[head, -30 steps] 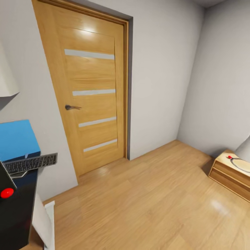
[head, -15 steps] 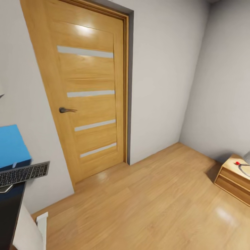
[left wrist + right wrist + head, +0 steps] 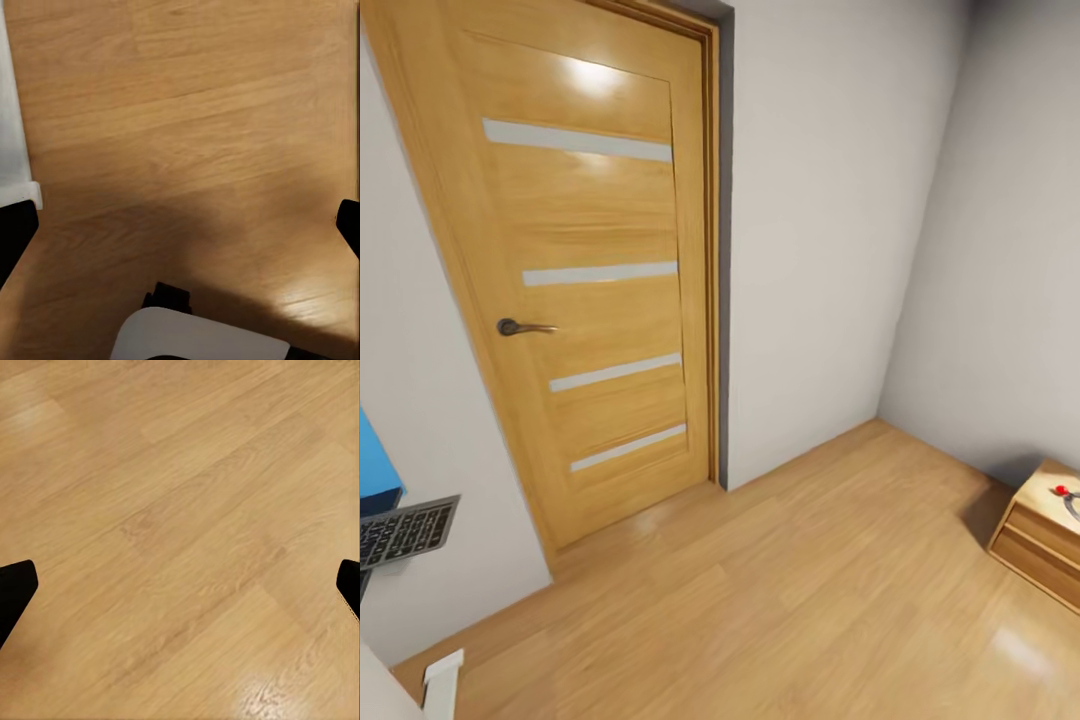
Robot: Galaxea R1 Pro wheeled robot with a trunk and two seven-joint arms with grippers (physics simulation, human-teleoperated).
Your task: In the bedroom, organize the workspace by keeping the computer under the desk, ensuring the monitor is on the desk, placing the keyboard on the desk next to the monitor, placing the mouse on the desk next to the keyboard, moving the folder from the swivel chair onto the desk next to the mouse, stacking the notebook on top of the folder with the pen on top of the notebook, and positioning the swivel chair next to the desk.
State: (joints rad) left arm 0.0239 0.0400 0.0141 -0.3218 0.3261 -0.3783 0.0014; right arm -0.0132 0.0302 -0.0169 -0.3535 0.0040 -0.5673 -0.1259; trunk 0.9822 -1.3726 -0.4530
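Note:
The keyboard (image 3: 405,530), dark keys in a silver-grey frame, juts in at the head view's left edge. Just above it is a sliver of a bright blue flat shape (image 3: 375,470); I cannot tell whether it is the folder or a wall panel. My left gripper (image 3: 180,229) is open, its black fingertips (image 3: 15,232) wide apart over bare wood floor. My right gripper (image 3: 180,585) is also open, with only floor between its fingertips (image 3: 15,589). The other things of the task are out of view.
A shut wooden door (image 3: 580,270) with a dark handle (image 3: 520,327) fills the wall ahead. A low wooden nightstand (image 3: 1045,545) stands at the right edge. A white panel (image 3: 440,685) pokes in at lower left, and a white edge (image 3: 11,112) crosses the left wrist view. Light wood floor (image 3: 810,580) lies between.
The camera has swung right, so the door, keyboard and blue shape sit further left. The black object with a red dot has left the picture.

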